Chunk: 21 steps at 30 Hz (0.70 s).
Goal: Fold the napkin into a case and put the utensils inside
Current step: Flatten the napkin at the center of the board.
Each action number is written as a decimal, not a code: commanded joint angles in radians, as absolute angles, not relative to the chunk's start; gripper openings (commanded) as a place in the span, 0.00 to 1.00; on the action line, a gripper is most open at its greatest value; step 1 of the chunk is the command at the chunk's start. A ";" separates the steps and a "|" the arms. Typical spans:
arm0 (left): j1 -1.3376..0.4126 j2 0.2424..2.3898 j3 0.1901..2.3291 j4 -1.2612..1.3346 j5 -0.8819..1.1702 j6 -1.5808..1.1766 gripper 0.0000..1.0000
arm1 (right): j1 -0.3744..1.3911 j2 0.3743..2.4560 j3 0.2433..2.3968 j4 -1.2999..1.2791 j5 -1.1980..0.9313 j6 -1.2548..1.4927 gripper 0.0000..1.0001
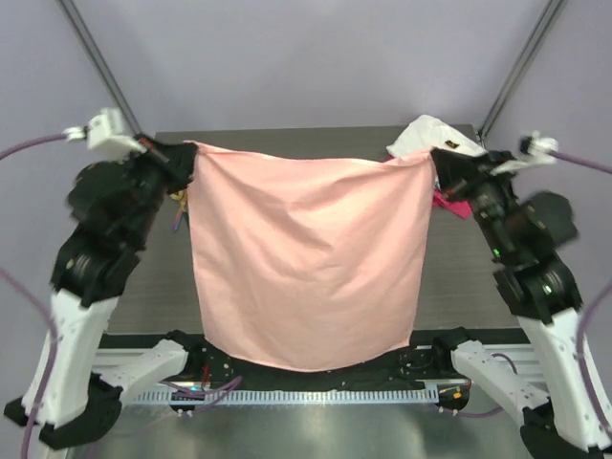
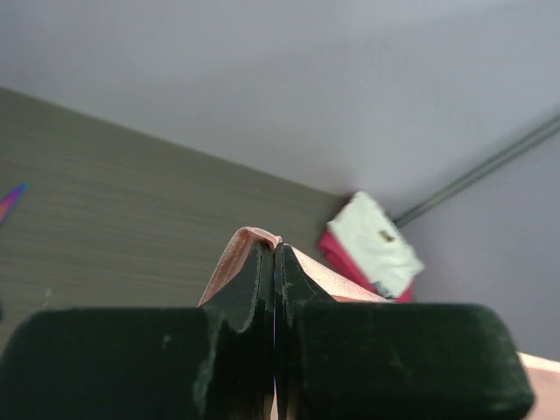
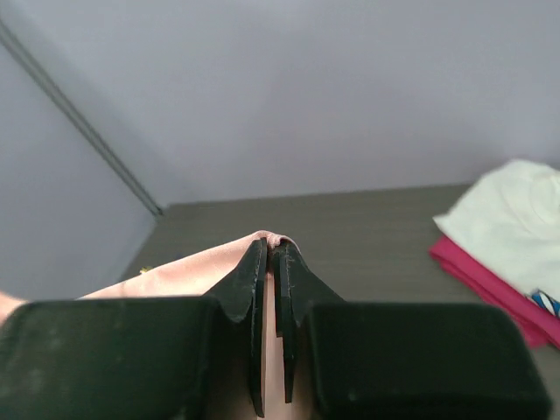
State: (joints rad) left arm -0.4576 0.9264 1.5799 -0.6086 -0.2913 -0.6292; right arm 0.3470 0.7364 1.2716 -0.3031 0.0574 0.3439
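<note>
The salmon-pink napkin (image 1: 306,258) hangs spread out in the air between both arms, its lower edge near the arm bases. My left gripper (image 1: 186,158) is shut on its upper left corner (image 2: 249,241). My right gripper (image 1: 435,161) is shut on its upper right corner (image 3: 273,238). Of the utensils only a purple and gold bit (image 1: 178,206) shows beside the napkin's left edge, and a purple tip (image 2: 10,199) at the left edge of the left wrist view. The rest is hidden behind the cloth.
A folded white cloth (image 1: 426,134) lies on a folded magenta cloth (image 1: 451,205) at the back right of the dark table (image 1: 469,277); both show in the left wrist view (image 2: 376,241) and right wrist view (image 3: 512,219). Frame poles stand at both back corners.
</note>
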 commanded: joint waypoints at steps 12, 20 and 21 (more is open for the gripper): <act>-0.132 1.754 1.506 -0.454 -0.052 -0.773 0.00 | 0.172 1.508 1.120 -0.006 0.085 0.310 0.01; -0.107 1.908 1.608 -0.494 0.043 -0.747 0.00 | 0.140 1.718 1.314 -0.149 -0.020 0.308 0.01; -0.107 1.913 1.612 -0.515 0.061 -0.747 0.00 | 0.140 1.720 1.324 -0.165 -0.017 0.310 0.01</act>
State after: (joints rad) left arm -0.1204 1.9354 1.5375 -0.5343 -0.0185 -0.7559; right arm 0.1455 1.7370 1.2213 -0.1448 0.0193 0.2993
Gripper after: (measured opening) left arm 0.012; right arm 0.104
